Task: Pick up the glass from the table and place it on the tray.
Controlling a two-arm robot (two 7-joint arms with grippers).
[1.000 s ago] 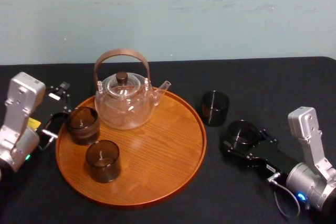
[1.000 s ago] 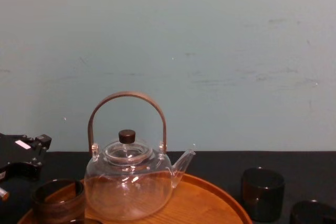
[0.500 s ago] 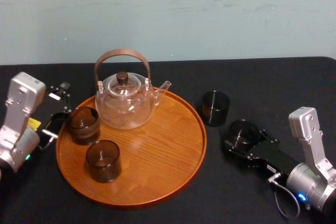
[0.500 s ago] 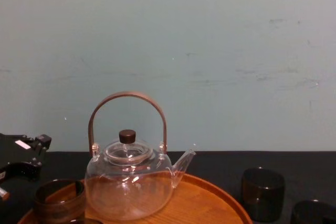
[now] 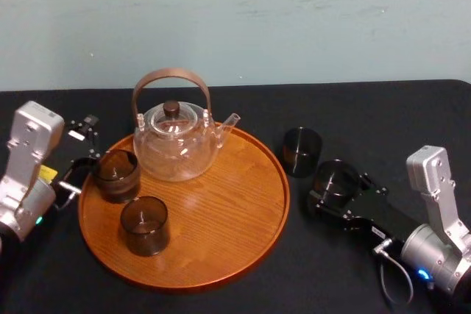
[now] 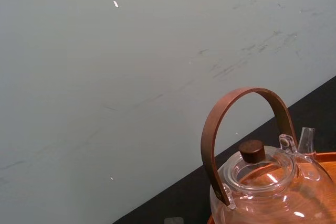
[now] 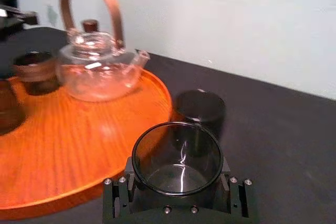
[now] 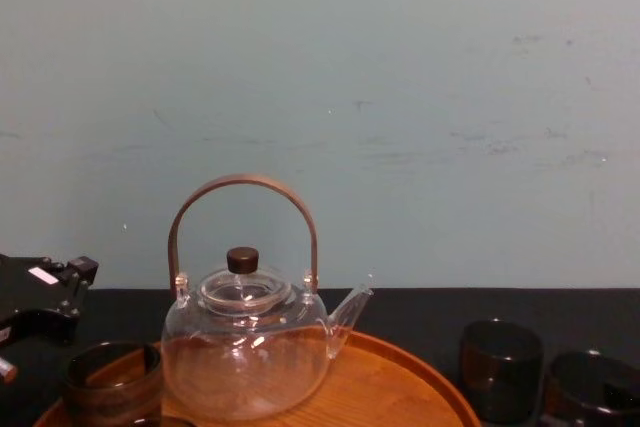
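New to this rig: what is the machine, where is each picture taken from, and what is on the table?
It is a two-armed robot, and each arm ends in an end effector. One picture looks down from its head, one looks across the table from its chest, and one comes from each wrist. On the black table sits a round wooden tray carrying a glass teapot and two dark glasses. A third dark glass stands on the table to the tray's right. The right end effector is shut on a fourth glass, beside the tray and not yet over it. The left end effector rests open at the tray's left edge.
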